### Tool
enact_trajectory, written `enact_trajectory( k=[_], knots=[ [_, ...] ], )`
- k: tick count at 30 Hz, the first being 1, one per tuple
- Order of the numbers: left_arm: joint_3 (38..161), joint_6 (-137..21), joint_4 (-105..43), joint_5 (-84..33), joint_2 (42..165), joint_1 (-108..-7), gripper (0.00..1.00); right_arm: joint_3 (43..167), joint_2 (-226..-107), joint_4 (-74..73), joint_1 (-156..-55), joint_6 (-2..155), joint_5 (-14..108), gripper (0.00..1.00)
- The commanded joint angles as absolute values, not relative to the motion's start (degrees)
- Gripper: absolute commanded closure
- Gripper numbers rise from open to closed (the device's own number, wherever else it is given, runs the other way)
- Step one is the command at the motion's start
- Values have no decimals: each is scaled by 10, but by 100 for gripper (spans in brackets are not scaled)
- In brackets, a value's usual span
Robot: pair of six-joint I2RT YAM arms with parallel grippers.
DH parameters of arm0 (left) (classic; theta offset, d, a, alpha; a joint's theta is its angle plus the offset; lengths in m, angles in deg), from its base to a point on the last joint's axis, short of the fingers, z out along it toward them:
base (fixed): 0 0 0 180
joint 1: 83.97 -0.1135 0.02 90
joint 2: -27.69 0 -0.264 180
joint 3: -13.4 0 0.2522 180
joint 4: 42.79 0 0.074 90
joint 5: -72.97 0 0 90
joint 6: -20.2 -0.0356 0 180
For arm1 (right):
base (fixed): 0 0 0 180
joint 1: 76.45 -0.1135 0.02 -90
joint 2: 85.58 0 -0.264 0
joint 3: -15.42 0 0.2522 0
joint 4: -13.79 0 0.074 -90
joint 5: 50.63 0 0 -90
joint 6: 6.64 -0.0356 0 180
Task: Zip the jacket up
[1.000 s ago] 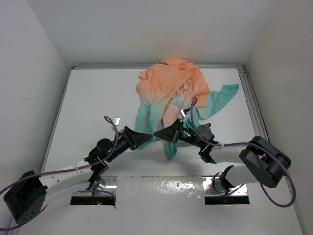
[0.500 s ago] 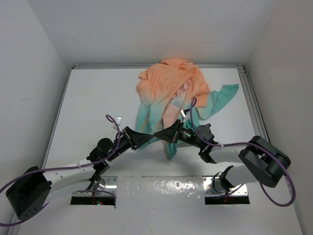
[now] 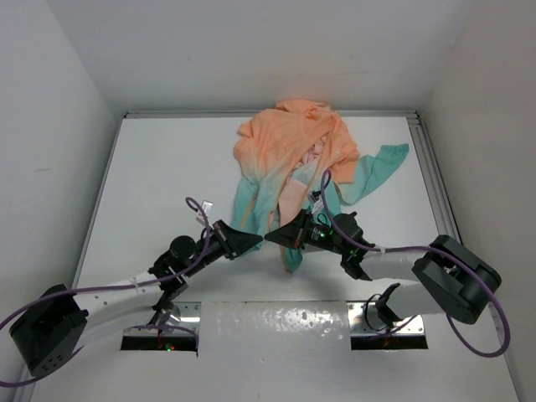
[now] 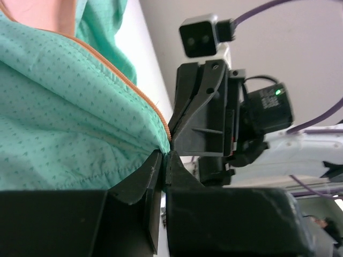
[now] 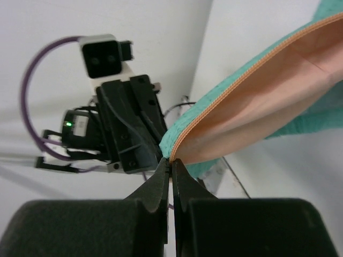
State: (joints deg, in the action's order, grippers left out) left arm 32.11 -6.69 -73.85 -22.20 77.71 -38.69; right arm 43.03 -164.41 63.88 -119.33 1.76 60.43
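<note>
1. So the big soft fabric jacket (image 3: 289, 146), fading peach-orange to teal-green, is lying bunched up at the 12 o'clock end of the white tabletop (image 3: 159, 184). One teal sleeve is trailing out toward 3 o'clock and a teal flap is hanging down toward 6 o'clock.
2. The left gripper (image 3: 256, 241) is reaching in from about 8 o'clock. Its jaws are squeezing together on the corner of the teal hem, right where the orange zipper edge (image 4: 126, 80) is ending.
3. The right gripper (image 3: 271, 238) is coming in from 4 o'clock and pinching tight on the same front edge, with the pale pink lining (image 5: 268, 91) facing its camera.
4. Both gripper tips are sitting nose to nose, practically touching, at the 6 o'clock end of the jacket.
</note>
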Motion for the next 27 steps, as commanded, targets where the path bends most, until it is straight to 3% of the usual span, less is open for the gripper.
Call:
enact_trajectory(
  k=[1, 3, 4, 8, 11, 12, 13, 14, 15, 27],
  knots=[
    [347, -111, -758, -223, 776, -386, 100, 446, -1614, 532, -1193, 92, 606, 100],
    [345, -140, -750, -221, 776, -387, 100, 469, -1589, 423, -1193, 142, 606, 100],
    [345, -170, -749, -222, 777, -387, 100, 476, -1570, 354, -1193, 158, 596, 94],
    [349, -259, -727, -199, 766, -386, 100, 484, -1496, 236, -1193, 229, 556, 48],
    [351, -318, -714, -176, 744, -385, 100, 490, -1439, 129, -1193, 270, 516, 43],
    [358, -346, -700, -168, 738, -384, 100, 489, -1427, 84, -1193, 275, 505, 45],
    [361, -360, -694, -152, 733, -384, 100, 484, -1406, 66, -1193, 280, 493, 57],
    [366, -372, -688, -146, 726, -384, 100, 483, -1398, 47, -1193, 285, 473, 87],
    [377, -397, -680, -133, 724, -384, 100, 480, -1393, 27, -1194, 288, 468, 98],
    [398, -469, -640, -75, 751, -385, 100, 524, -1507, -24, -1262, 315, 375, 100]
  ],
)
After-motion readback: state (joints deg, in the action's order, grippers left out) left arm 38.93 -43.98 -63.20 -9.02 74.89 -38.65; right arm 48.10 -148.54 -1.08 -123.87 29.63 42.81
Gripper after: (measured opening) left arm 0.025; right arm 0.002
